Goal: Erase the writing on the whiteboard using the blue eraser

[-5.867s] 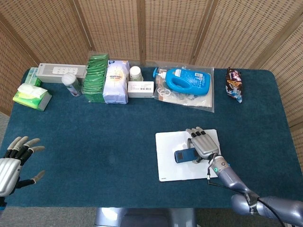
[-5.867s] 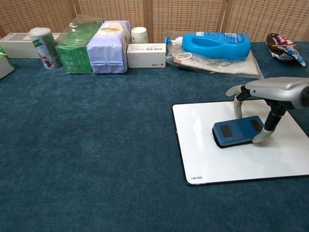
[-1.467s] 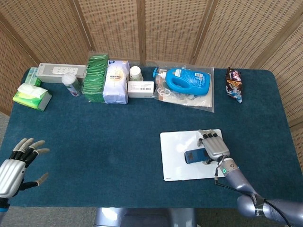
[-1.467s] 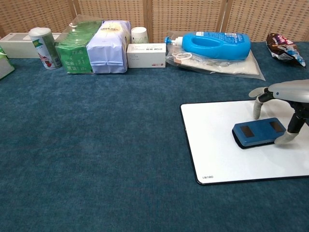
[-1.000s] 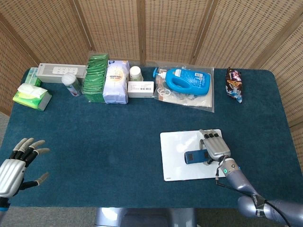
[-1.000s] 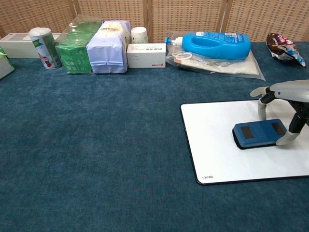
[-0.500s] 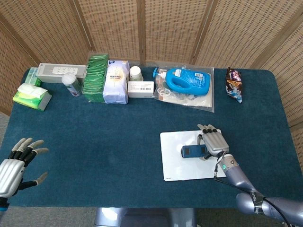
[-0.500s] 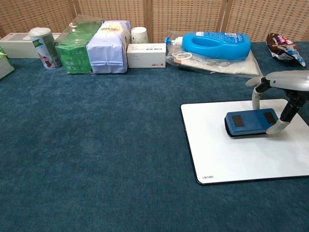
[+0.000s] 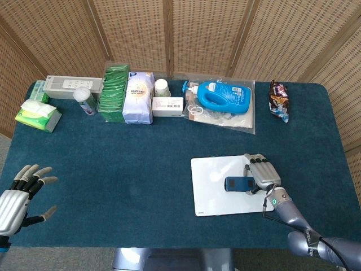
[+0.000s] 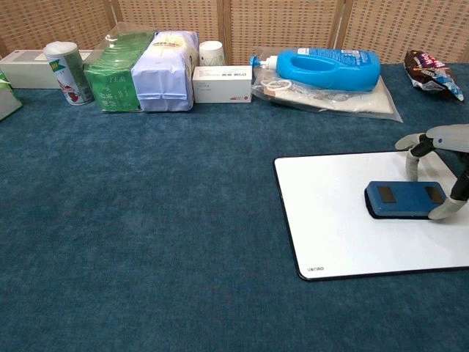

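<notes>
The flat rectangular blue eraser [image 9: 239,184] lies on the right half of the white rectangular whiteboard [image 9: 211,189], which sits on the dark teal cloth-covered table [image 9: 124,164] toward its front right. The silver right hand [image 9: 263,176] holds the eraser from the right end, fingers laid close together over it in the head view. The chest view shows what that hides: a thumb and a finger [image 10: 447,207] pinch the eraser's far and near sides, the palm arched above it. Only the head view shows the silver left hand [image 9: 16,197], at the table's front left corner, fingers spread and holding nothing. No writing is visible on the board in either view except the small printed brand lettering at its front left corner.

The eraser sits near the board's right edge, with bare white board to its left and in front. A wide stretch of open cloth separates the board from the blue plastic detergent bottle [image 9: 224,96] at the back.
</notes>
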{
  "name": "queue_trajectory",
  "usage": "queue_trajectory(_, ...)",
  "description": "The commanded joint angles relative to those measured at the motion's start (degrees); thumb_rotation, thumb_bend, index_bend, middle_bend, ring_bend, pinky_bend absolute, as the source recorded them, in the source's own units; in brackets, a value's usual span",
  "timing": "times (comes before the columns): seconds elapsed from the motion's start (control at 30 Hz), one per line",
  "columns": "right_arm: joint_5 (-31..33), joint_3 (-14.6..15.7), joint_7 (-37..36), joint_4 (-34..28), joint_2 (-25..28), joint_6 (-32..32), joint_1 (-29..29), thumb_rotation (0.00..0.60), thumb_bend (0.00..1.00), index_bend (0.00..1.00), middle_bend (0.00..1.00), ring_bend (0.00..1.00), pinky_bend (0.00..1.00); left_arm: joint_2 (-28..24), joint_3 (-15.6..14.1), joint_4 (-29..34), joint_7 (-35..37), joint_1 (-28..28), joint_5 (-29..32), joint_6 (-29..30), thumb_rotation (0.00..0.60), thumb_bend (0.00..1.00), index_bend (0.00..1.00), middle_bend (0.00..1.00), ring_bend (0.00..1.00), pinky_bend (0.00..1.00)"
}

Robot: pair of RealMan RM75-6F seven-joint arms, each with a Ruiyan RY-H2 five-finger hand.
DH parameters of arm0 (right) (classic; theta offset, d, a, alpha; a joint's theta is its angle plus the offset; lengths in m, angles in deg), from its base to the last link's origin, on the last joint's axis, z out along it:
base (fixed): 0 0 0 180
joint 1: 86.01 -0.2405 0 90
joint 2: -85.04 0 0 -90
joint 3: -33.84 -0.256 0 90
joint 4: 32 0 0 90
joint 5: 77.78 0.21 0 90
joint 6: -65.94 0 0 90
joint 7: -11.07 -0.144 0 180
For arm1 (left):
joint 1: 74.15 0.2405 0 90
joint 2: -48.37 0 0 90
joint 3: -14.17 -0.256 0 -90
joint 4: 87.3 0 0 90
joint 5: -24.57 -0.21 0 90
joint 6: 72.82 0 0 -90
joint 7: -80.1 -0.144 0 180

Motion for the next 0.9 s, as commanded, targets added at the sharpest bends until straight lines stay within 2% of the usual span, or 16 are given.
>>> queue_trajectory(0.03,-1.2,0.9,0.2,-1.9,1.1,-0.8,0.8,0.600,0.12,0.58,0.07,0.00,0.00,0.1,0.0,0.0,-0.2,-0.2,0.0,-0.3,0.600,0.29,0.26,0.18,0.03,0.00)
queue_trajectory(0.5,-5.2,3.3,0.9,-7.9,2.7,-1.8,2.6,0.600,0.11,0.58,0.07,0.00,0.00,0.4,0.2,0.6,-1.4,-0.8,0.3,-1.4,0.600,0.29,0.26,0.17,0.03,0.00)
queue_trajectory(0.9,-5.0,1.3,-0.9,-3.3,1.1,0.0,1.6,0.600,0.11,0.58,0.07,0.00,0.00,0.1,0.1,0.9,-1.8,-0.3,0.6,-0.7,0.600,0.29,0.26,0.18,0.03,0.00)
